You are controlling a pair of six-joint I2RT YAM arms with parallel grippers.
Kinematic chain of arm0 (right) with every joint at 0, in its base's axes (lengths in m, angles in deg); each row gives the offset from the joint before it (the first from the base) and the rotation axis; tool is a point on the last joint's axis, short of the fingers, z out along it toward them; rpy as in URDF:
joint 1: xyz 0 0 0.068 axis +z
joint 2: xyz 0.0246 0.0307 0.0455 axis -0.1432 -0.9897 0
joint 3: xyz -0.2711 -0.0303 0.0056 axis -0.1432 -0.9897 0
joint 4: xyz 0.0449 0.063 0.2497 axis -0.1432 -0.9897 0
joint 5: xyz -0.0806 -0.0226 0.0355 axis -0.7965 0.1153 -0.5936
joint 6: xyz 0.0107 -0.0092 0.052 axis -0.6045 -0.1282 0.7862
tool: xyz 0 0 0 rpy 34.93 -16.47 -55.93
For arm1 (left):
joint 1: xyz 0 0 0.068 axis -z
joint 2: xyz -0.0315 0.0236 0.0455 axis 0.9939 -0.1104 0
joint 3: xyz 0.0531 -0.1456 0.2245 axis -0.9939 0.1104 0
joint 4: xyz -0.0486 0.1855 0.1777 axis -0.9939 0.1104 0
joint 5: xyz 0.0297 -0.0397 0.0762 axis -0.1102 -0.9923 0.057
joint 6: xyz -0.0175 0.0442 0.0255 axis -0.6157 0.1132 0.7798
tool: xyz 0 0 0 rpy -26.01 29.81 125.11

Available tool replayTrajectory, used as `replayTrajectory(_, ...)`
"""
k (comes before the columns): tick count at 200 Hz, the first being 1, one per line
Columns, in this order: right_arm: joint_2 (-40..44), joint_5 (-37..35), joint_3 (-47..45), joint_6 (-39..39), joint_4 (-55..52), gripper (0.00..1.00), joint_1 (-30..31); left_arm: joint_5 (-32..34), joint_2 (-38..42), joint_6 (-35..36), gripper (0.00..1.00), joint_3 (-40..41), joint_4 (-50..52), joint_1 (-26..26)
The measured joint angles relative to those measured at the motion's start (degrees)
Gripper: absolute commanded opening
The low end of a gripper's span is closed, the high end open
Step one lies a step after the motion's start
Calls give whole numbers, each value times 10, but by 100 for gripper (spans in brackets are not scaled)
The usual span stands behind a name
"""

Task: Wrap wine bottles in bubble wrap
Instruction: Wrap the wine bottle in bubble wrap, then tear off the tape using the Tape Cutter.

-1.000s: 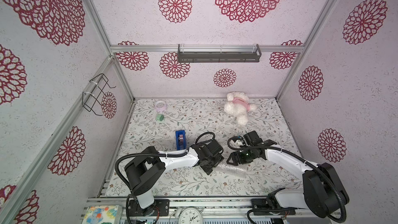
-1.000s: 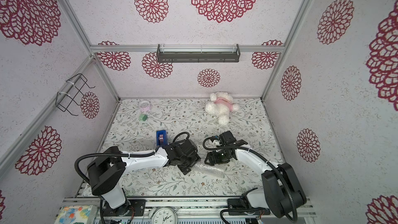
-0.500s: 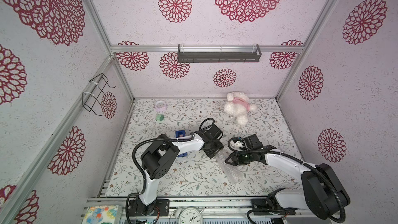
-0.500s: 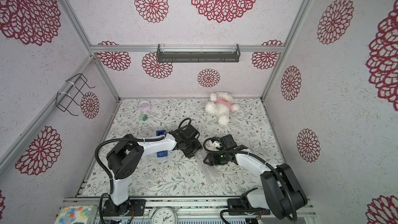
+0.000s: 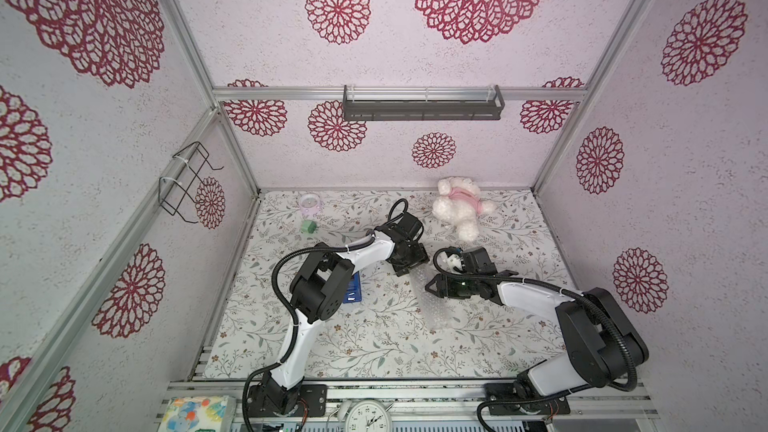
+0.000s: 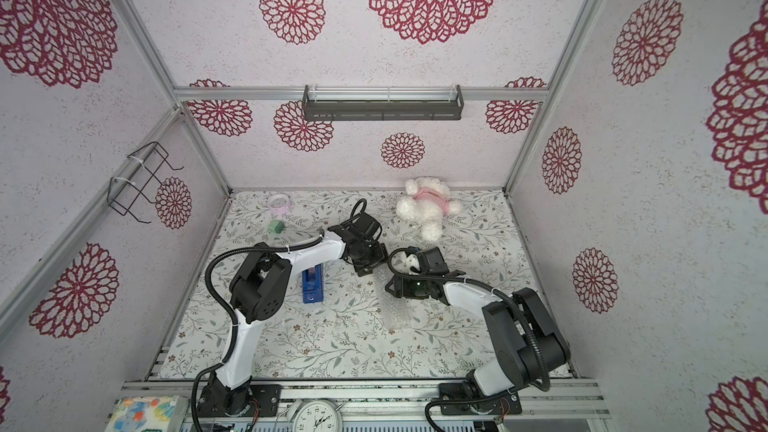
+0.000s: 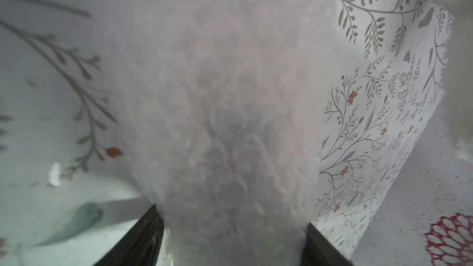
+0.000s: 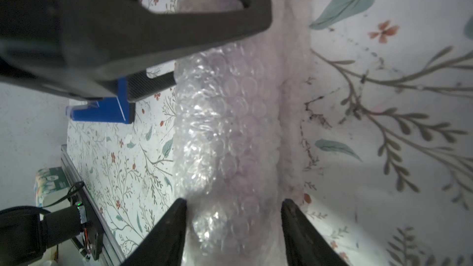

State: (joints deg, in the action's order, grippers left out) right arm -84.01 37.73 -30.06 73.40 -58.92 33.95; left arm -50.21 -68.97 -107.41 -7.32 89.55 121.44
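The bubble wrap (image 5: 434, 305) lies rolled into a clear, bumpy tube on the flowered cloth, running from mid-table toward the front in both top views. The wine bottle is hidden inside; only a faint purple tint shows through the bubble wrap (image 8: 230, 124). My left gripper (image 5: 409, 270) is at the roll's far end. In the left wrist view the blurred bubble wrap (image 7: 230, 124) fills the gap from finger to finger. My right gripper (image 5: 436, 286) comes down over the roll just in front of the left one. Its fingers (image 8: 176, 226) stand against both sides of the roll.
A blue tape dispenser (image 6: 312, 284) lies left of the roll, beside the left arm's elbow. A white teddy bear (image 5: 459, 209) sits at the back right. A pink ring (image 5: 309, 203) and a green block (image 5: 308, 227) lie at the back left. The front rail carries a clock (image 5: 370, 415).
Both grippers have moved from the front of the table toward the middle. The roll has swung from lying crosswise to pointing front to back. The left elbow has moved farther out over the table.
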Motion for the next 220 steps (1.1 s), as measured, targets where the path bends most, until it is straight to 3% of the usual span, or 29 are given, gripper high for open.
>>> replayTrajectory(64, 106, -67, -9, 12, -49, 72, 0, 6, 26, 106, 86, -1, 43, -24)
replayTrajectory(126, 117, -86, 18, 12, -109, 69, 6, 44, 184, 173, 87, 62, 64, -45)
replayTrajectory(153, 116, -113, 63, 13, -135, 67, 44, 72, 281, 189, 87, 142, 66, -66)
replayTrajectory(186, 71, -138, 136, 34, -109, 63, 141, 96, 435, 192, 86, 283, 79, -112)
replayTrajectory(220, -30, -136, 175, 80, -27, 54, 233, 65, 594, 158, 75, 450, 66, -200)
